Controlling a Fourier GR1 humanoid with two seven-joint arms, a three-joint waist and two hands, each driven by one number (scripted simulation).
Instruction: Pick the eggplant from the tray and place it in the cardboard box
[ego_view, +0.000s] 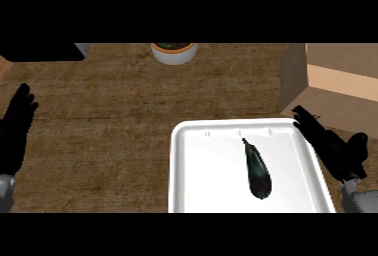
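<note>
Head view. Eggplant (257, 170) lies lengthwise in white tray (201, 175), right of centre, thin end toward the far rim, apart from both hands. R. hand (332, 147) is over the tray's right rim, fingers straight and released, grasping nothing, tips toward cardboard box (336, 85). Box stands at far right of tabletop (111, 110), just beyond the tray's corner. L. hand (16, 130) rests at the view's left edge, fingers released, well apart from tray. White pot (174, 52) stands at far edge, approx. centre.
</note>
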